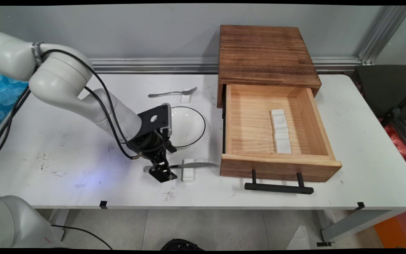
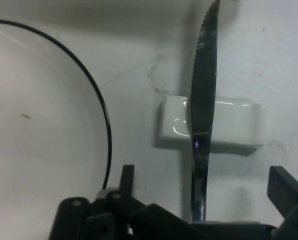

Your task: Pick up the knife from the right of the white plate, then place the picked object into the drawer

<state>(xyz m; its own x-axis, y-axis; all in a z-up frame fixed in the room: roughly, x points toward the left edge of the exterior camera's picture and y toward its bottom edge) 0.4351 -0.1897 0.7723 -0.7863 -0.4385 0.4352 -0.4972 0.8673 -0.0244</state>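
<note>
Gripper low over the table, straddling the handle end of a knife. Fingers spread, one each side of the handle with a gap on both sides, so released, nothing clamped. Knife lies across a small white rest, serrated blade pointing toward the drawer. Handle mostly hidden under the linkage in both views; blade tip cut off at the top edge of the hand view. White plate with black rim just behind the gripper, its left part covered by the wrist. Fork on another white rest farther back. Drawer pulled out of the wooden box; white holder inside, detail hard to make out.
</note>
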